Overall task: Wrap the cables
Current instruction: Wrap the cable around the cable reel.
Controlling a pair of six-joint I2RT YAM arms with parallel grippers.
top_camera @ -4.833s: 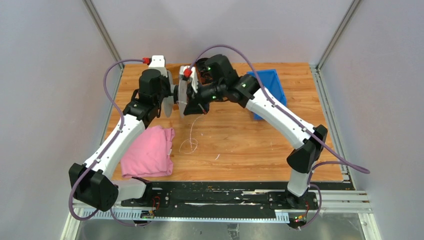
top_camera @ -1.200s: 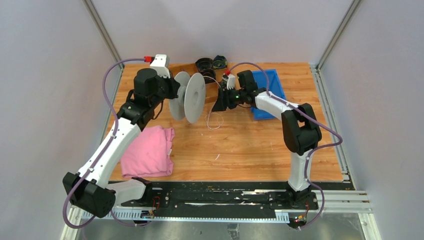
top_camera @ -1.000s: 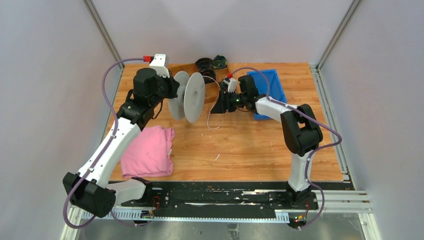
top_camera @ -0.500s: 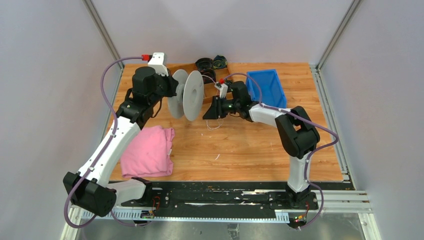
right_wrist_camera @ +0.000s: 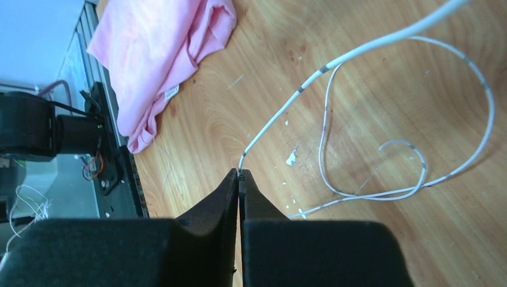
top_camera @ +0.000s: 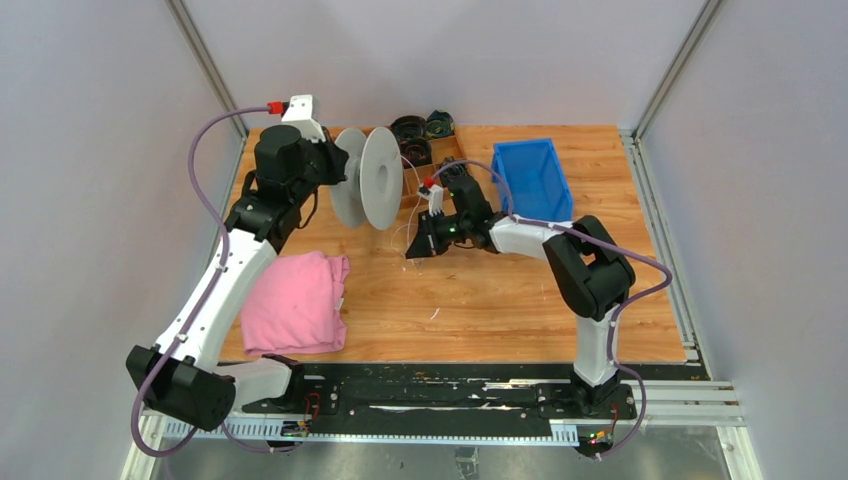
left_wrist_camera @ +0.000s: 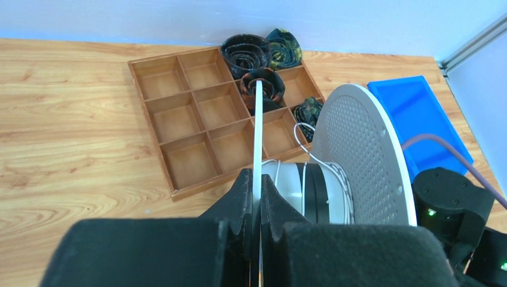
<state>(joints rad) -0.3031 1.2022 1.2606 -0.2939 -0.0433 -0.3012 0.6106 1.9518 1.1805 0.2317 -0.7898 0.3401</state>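
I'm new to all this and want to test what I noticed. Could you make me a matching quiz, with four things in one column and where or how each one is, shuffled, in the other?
Things:
1. spool
2. pink cloth
3. blue bin
4. thin white cable

Places or states:
A. lying crumpled on the table beside the left arm
B. pinched in the shut right jaws, the rest looping on the wood
C. gripped by the edge of one flange in the shut left jaws
D. standing at the far right of the table

Pairs: 1-C, 2-A, 3-D, 4-B
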